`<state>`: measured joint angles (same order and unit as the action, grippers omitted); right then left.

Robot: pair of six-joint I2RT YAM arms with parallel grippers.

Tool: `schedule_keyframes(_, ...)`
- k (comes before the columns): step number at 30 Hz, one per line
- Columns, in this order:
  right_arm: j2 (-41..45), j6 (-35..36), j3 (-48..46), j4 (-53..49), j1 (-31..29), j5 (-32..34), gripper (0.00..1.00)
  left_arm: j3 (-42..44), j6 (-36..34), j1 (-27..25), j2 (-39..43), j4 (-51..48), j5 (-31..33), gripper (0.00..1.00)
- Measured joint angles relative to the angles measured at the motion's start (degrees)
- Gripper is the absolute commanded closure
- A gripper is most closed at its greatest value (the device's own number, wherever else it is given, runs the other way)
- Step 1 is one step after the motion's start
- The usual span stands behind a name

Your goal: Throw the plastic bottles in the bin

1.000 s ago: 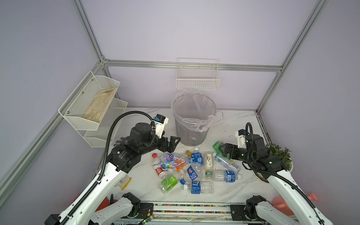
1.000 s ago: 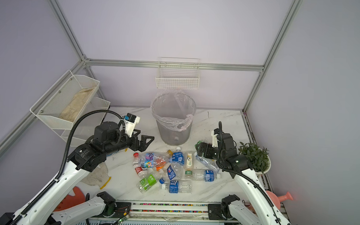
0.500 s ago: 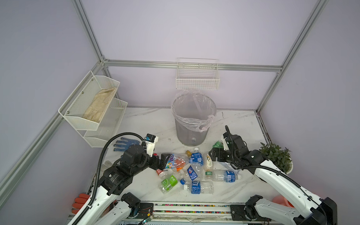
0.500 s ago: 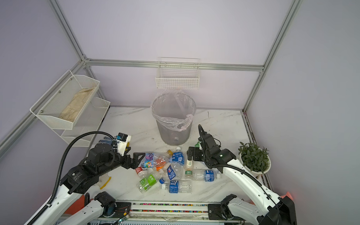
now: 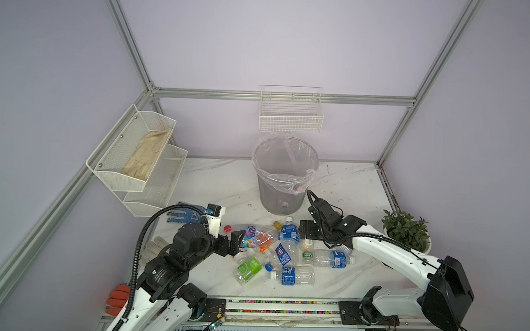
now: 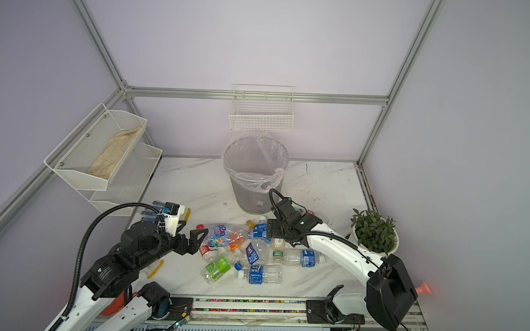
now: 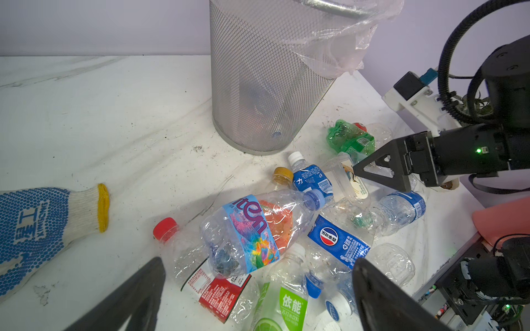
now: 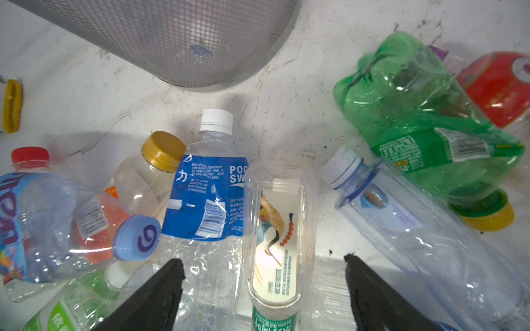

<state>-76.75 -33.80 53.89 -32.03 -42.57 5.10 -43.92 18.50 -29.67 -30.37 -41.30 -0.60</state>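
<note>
Bottles (image 5: 282,253) lie in a loose heap on the table (image 5: 214,182), low in the middle of both top views, just in front of the bin (image 5: 271,196), which stands upright at centre. At the heap's left edge the left gripper (image 5: 236,243) has its jaws spread wide with nothing between them, facing a crushed bright-label bottle (image 7: 249,235). At the heap's upper right the right gripper (image 8: 262,260) has its jaws spread either side of a white-label bottle (image 8: 275,229), not pinching it.
</note>
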Motion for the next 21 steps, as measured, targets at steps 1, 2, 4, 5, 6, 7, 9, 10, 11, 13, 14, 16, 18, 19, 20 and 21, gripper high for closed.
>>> schedule_keyframes(1,-0.50,-0.31,0.00,0.09,-0.13,0.22,0.13,0.13,0.00,0.00,0.09,0.04,0.02,0.00)
schedule_keyframes(2,-0.90,-0.59,0.00,0.20,-0.24,0.35,0.13,0.26,0.02,0.00,0.13,0.04,0.02,0.00)
schedule_keyframes(4,-1.55,-1.14,0.00,0.48,-0.39,0.63,0.14,0.44,0.02,0.00,0.22,0.04,0.02,0.00)
schedule_keyframes(5,-2.05,-1.51,0.00,0.68,-0.46,0.83,0.16,0.46,0.02,0.00,0.26,0.02,0.02,0.00)
schedule_keyframes(6,-2.54,-1.73,0.00,0.90,-0.50,1.01,0.17,0.50,0.02,0.00,0.37,0.07,0.02,0.00)
schedule_keyframes(7,-3.37,-1.95,0.00,1.18,-0.52,1.16,0.18,0.55,0.04,0.00,0.55,0.07,0.02,0.00)
schedule_keyframes(9,-5.11,-2.10,0.00,1.60,-0.57,1.36,0.19,0.63,0.04,0.00,0.85,0.09,0.02,0.00)
schedule_keyframes(10,-6.05,-2.19,0.00,1.70,-0.59,1.40,0.19,0.66,0.04,0.00,0.98,0.07,0.02,0.00)
schedule_keyframes(11,-6.91,-2.32,0.00,1.84,-0.59,1.49,0.19,0.66,0.04,0.00,1.05,0.09,0.02,0.00)
schedule_keyframes(13,-8.02,-2.62,0.00,2.03,-0.63,1.68,0.19,0.66,0.04,0.00,1.07,0.09,0.02,0.00)
schedule_keyframes(14,-8.48,-2.89,0.00,2.16,-0.68,2.03,0.20,0.66,0.04,0.00,1.07,0.09,0.02,0.00)
schedule_keyframes(16,-9.18,-3.34,0.00,2.25,-0.74,3.26,0.22,0.66,0.07,0.00,1.07,0.09,0.02,0.00)
schedule_keyframes(18,-10.01,-3.72,0.00,2.25,-0.79,4.24,0.26,0.66,0.09,0.00,1.07,0.09,0.02,0.00)
schedule_keyframes(19,-10.43,-3.93,0.00,2.34,-0.79,4.48,0.27,0.66,0.20,0.00,1.07,0.09,0.02,0.00)
schedule_keyframes(20,-10.75,-4.11,0.00,2.47,-0.83,4.68,0.29,0.66,0.26,0.00,1.07,0.09,0.02,0.00)
schedule_keyframes(21,-10.97,-4.17,0.00,2.58,-0.85,4.79,0.30,0.66,0.33,0.00,1.07,0.09,0.02,0.00)
